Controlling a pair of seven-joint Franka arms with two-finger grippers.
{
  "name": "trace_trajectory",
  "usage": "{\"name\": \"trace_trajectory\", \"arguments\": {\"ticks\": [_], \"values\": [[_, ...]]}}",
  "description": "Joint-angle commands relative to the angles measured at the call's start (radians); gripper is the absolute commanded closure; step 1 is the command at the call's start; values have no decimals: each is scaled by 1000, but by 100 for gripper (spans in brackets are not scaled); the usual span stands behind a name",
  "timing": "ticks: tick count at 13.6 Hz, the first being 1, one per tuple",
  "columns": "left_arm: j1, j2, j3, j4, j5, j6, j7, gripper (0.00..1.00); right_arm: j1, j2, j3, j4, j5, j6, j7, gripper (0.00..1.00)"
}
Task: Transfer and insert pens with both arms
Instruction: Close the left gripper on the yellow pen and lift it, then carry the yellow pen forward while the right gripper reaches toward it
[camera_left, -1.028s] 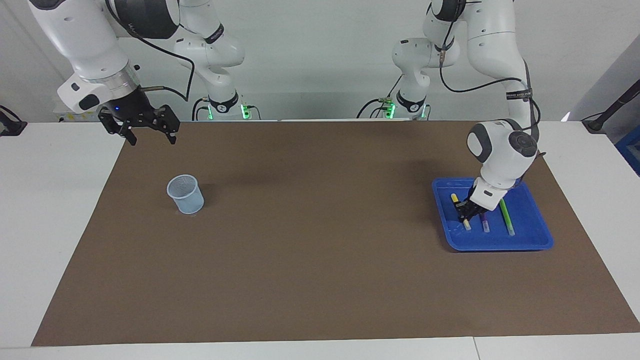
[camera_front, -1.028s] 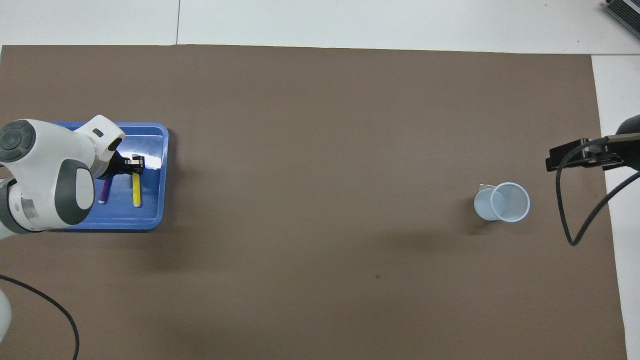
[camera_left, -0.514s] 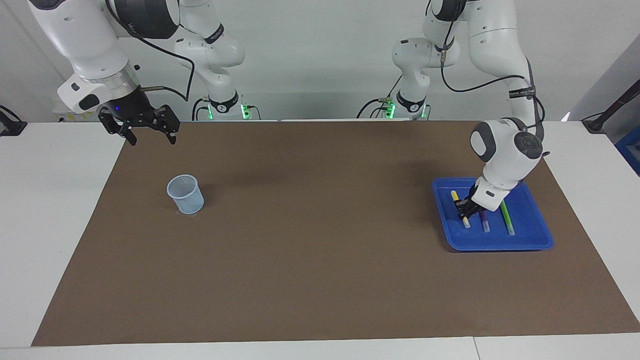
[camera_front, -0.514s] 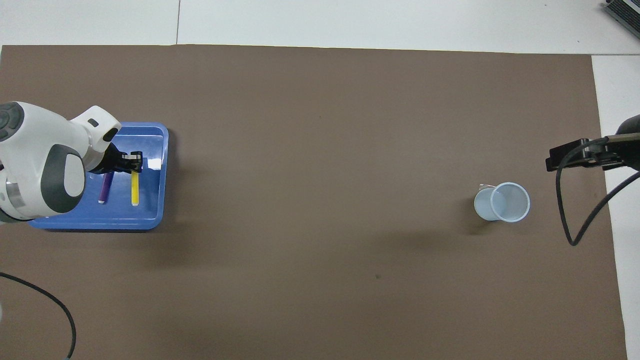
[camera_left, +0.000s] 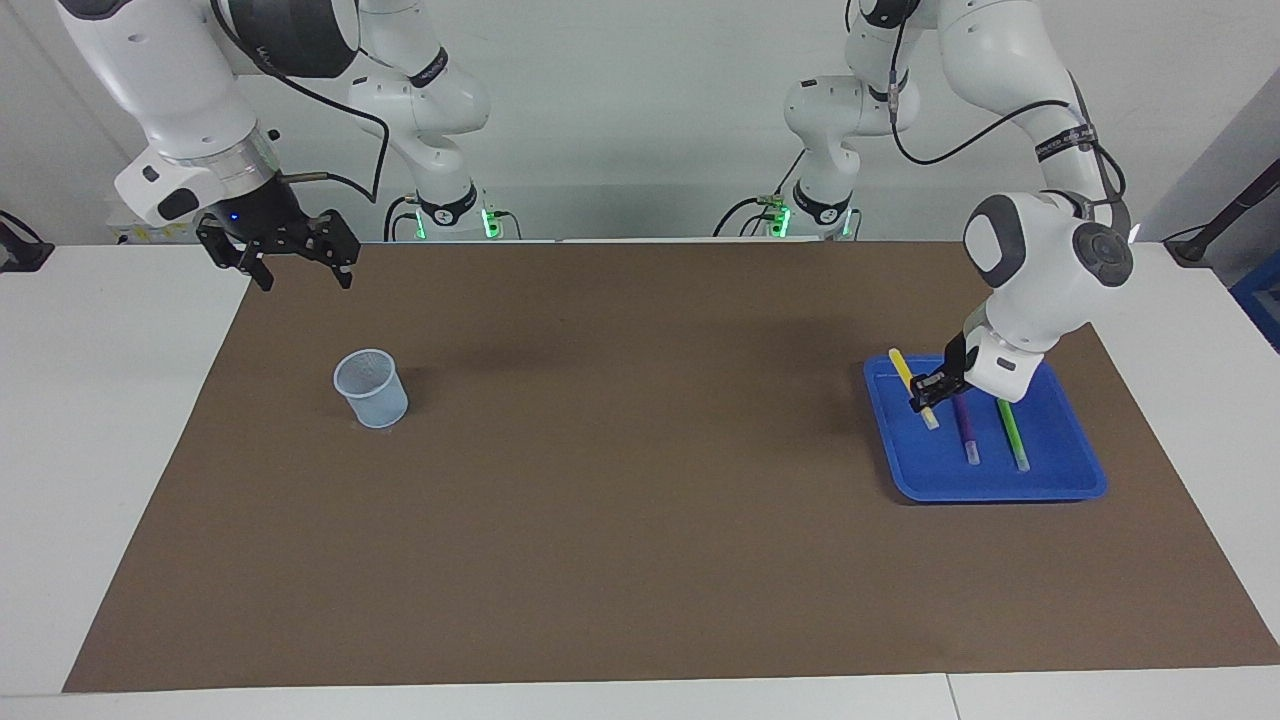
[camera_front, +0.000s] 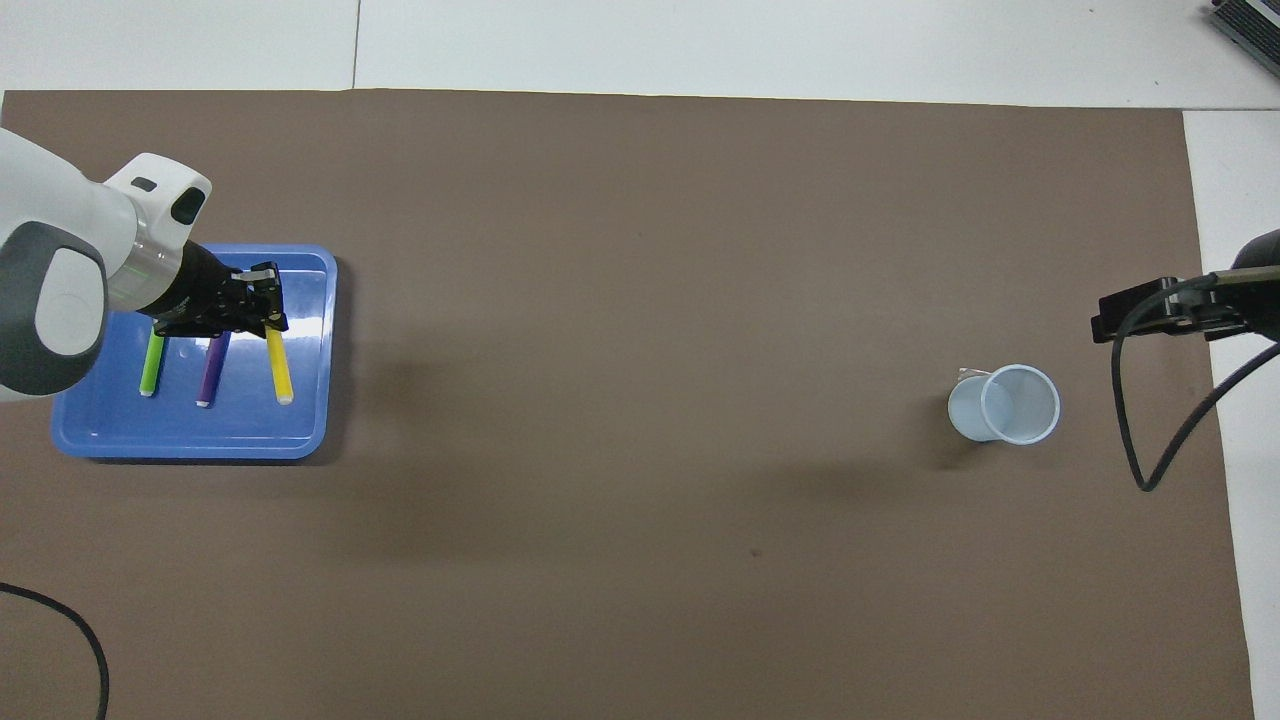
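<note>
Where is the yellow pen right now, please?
The yellow pen is held by the left gripper, tilted just above the blue tray at the left arm's end of the table, beside the purple pen.

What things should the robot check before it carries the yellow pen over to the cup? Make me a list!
1. Grip on the pen: the left gripper is shut on the yellow pen. Ok.
2. Pen off the tray: it looks lifted and tilted above the blue tray. Ok, though its lower tip may be only just clear.
3. Other pens out of the way: the purple pen and green pen lie flat in the tray beside it, apart from the gripper. Ok.
4. Cup ready: the pale blue cup stands upright, mouth open. Ok.
5. Helper arm ready: the right gripper waits open, raised near the cup. Ok.
</note>
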Motion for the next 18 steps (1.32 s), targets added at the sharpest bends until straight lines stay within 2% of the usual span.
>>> {"name": "trace_trajectory", "arguments": {"ticks": [1, 10, 13, 15, 18], "values": [[-11, -37, -2, 55, -52, -114, -123, 100, 6, -3, -6, -3, -7, 0, 10, 0], [-11, -121, -115, 35, -337, -177, -810, 100, 6, -4, -3, -3, -6, 5, 8, 0], [-11, -126, -158, 26, -408, -171, -998, 100, 11, -16, 79, -11, -3, -9, 1, 0], [-12, -129, -164, 23, -450, -171, -1055, 100, 24, -32, 141, -37, 3, -6, 2, 0], [-12, -158, -167, -23, -505, -167, -1126, 100, 62, -30, 167, -36, 12, 29, 11, 0]]}}
